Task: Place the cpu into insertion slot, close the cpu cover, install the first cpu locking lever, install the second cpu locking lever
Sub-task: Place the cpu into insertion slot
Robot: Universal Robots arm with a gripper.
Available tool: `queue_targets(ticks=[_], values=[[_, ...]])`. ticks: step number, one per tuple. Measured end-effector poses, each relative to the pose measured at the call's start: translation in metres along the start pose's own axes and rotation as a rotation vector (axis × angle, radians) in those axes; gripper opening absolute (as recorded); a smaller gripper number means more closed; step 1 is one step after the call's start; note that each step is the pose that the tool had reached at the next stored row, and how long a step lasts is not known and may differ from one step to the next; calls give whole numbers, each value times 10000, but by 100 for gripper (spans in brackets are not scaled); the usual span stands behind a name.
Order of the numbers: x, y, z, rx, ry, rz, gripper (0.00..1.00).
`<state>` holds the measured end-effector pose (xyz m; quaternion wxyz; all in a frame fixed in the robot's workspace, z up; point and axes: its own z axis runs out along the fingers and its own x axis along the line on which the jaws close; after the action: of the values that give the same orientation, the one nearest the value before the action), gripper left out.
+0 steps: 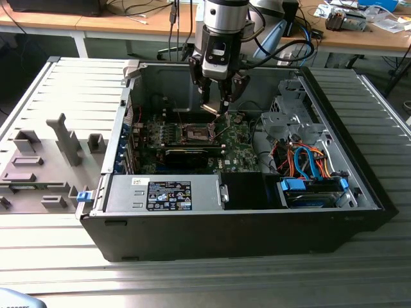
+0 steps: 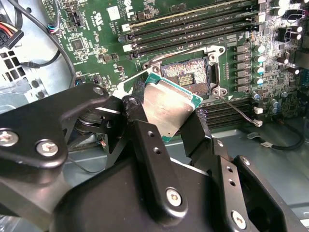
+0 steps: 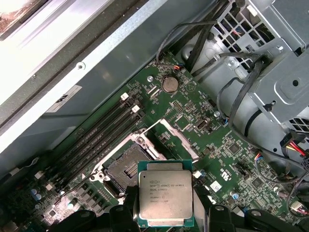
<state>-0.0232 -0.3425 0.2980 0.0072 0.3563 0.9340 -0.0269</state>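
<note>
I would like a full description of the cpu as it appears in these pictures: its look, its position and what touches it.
The cpu is a small flat square chip. It has a silver-grey metal top with faint print, and a green board edge shows all round it. Two black fingers grip it on opposite sides, so it is held off the motherboard. In both wrist views it hangs near the open insertion slot, not yet seated in it. Nothing else touches it.

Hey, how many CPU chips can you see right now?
1. The cpu is clamped in the gripper, held over the board close to the open insertion slot, which has no chip in it. No other seems hidden.
</note>
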Motion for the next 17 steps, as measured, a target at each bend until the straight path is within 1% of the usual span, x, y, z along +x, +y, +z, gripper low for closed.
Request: queue_targets(ticks=[17], values=[[0,0,7,4,5,112,55]])
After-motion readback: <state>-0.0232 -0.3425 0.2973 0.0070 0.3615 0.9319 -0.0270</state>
